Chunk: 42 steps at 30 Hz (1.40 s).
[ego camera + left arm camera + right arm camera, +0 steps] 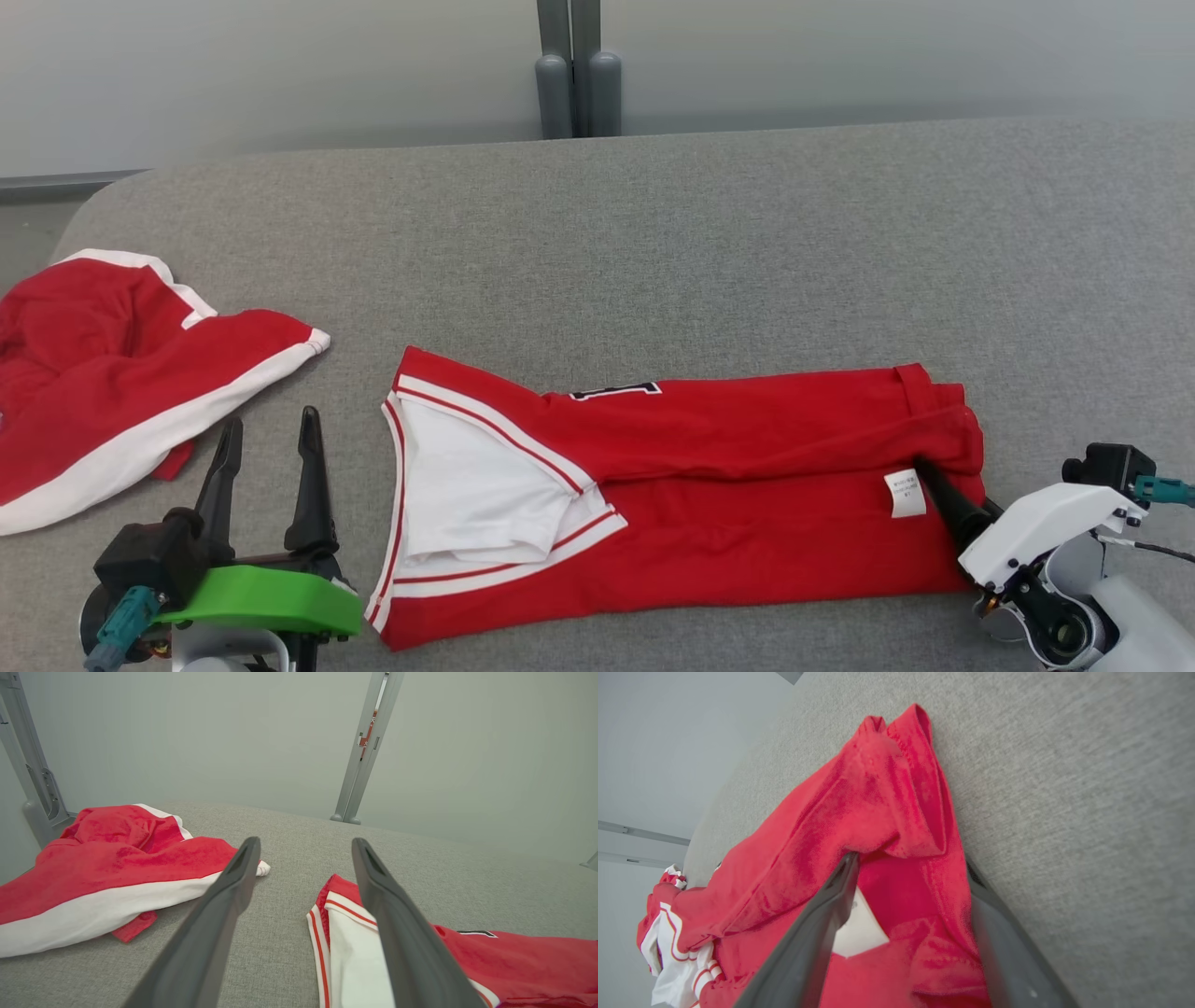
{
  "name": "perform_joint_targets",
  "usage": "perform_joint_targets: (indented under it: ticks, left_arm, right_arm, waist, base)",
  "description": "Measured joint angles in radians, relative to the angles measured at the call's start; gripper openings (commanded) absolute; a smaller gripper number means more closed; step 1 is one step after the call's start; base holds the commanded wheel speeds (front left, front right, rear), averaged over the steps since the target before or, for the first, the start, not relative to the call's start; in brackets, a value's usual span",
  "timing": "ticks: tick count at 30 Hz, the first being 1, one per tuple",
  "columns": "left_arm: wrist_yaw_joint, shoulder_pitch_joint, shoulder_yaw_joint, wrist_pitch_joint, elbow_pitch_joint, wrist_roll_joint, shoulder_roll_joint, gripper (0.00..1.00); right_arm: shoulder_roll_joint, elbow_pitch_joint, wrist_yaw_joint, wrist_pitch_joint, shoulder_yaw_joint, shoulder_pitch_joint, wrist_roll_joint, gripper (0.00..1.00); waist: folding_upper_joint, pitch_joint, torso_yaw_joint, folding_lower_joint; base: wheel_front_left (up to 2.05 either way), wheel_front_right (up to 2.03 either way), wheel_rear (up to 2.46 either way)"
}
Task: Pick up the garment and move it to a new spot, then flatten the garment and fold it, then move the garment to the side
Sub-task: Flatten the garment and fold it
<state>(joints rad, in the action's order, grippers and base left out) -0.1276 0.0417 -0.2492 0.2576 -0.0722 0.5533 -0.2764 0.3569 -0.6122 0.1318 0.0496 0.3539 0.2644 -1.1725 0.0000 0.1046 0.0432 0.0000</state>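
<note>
Here we count two red-and-white garments on the grey fabric-covered table [747, 233] and two tools over its near edge.

The folded garment [728, 485] lies as a long band along the near edge, running from the middle of the table towards the right. At its left end a white sleeve [467, 485] with red stripes is turned up on top. At its right end we see a small white label [905, 492] on the red cloth. The second garment [112, 373] lies crumpled by the left edge, well apart from the first, with a broad white band along its near side.

We find the left tool [271, 420] near the near-left corner, between the two garments and touching neither. Its jaws stand wide apart, nothing is between them, and its fingers point towards the far edge. Its wrist view shows the left tool [306, 842] over bare grey fabric, with the second garment [103, 868] on one side and the folded garment [514, 961] on the other.

The right tool [910, 868] is at the right end of the folded garment [859, 812], jaws spread wide and not clamped. One finger lies on the cloth with its tip at a raised fold, just beside the label [859, 933]. The other finger runs along the garment's outer edge, its tip hidden under the cloth. In the head view the right tool [934, 476] reaches in from the near-right corner.
</note>
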Motion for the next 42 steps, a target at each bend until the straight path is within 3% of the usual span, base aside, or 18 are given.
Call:
perform_joint_targets:
  ticks: [6,17,25,26,27,28,29,42]
  left_arm:
    - [0.002,0.0,-0.005,-0.006,-0.001,0.0,-0.006,1.0]
    - [0.005,0.015,-0.017,-0.014,-0.008,0.0,-0.013,1.0]
    - [0.005,0.015,-0.019,-0.016,-0.014,0.005,-0.016,1.0]
    - [0.004,0.016,-0.02,-0.016,-0.014,0.005,-0.016,1.0]
    - [0.004,0.016,-0.019,-0.016,-0.014,0.006,-0.016,1.0]
    - [0.004,0.016,-0.019,-0.016,-0.014,0.006,-0.016,1.0]
    - [0.004,0.016,-0.019,-0.016,-0.014,0.007,-0.017,1.0]
    - [0.003,0.016,-0.018,-0.014,-0.019,0.015,-0.02,1.0]
  right_arm:
    - [0.026,0.019,0.001,-0.053,0.004,-0.028,0.0,1.0]
    - [-0.005,-0.021,0.0,-0.166,0.026,0.011,0.007,1.0]
    - [-0.005,-0.05,0.0,-0.156,0.059,0.037,-0.024,1.0]
    - [-0.007,-0.05,0.0,-0.155,0.061,0.04,-0.029,0.85]
    - [-0.007,-0.051,0.0,-0.153,0.065,0.044,-0.035,0.52]
    - [-0.007,-0.051,0.0,-0.151,0.07,0.046,-0.038,0.3]
    - [-0.008,-0.052,0.0,-0.147,0.075,0.048,-0.044,0.0]
    - [0.002,-0.018,-0.001,-0.24,0.103,0.056,-0.083,0.0]
  waist:
    - [0.0,0.006,-0.01,0.0]
    - [0.0,0.009,-0.014,0.0]
    - [0.0,0.011,-0.005,0.0]
    - [0.0,0.011,-0.005,0.0]
    - [0.0,0.011,-0.005,0.0]
    - [0.0,0.011,-0.004,0.0]
    - [0.0,0.011,-0.004,0.0]
    - [0.0,0.008,0.001,0.0]
  base:
    - [0.0,0.0,0.0]
    - [0.0,0.0,0.0]
    - [0.0,0.0,0.0]
    - [0.0,0.0,0.0]
    - [0.0,0.0,0.0]
    - [0.0,0.0,0.0]
    - [0.0,0.0,0.0]
    - [0.0,0.0,0.0]
